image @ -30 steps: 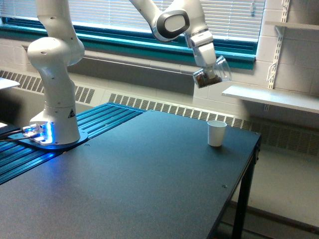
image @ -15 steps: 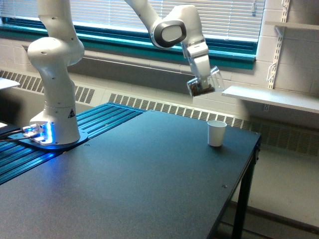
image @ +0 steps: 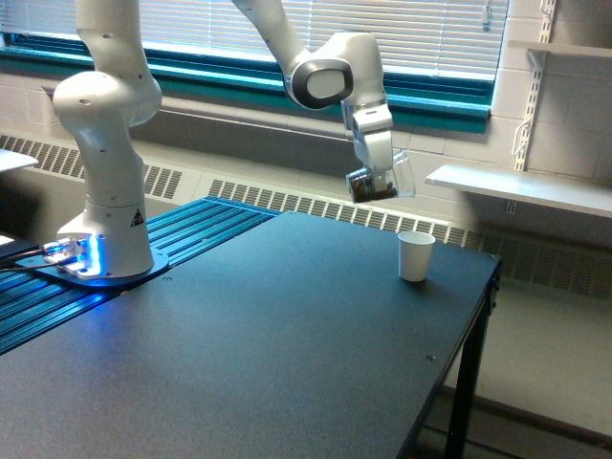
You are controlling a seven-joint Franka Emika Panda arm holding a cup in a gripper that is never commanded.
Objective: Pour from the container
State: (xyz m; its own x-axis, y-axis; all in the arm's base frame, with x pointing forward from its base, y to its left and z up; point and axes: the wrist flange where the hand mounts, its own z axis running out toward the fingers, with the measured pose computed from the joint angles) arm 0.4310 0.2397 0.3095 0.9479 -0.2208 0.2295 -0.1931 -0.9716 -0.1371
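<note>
The gripper (image: 376, 182) is clamping the clear container (image: 379, 180), which is hanging tilted above the white cup (image: 415, 255), toward the exterior view's left. Since earlier, it is sitting lower and farther left of the cup.

Container (image: 381, 179) above table (image: 239, 354), left of cup (image: 415, 255)

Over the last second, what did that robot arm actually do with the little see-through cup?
The gripper carried the container down and toward the exterior view's left, keeping hold of it. The white cup and the table stayed put.
</note>
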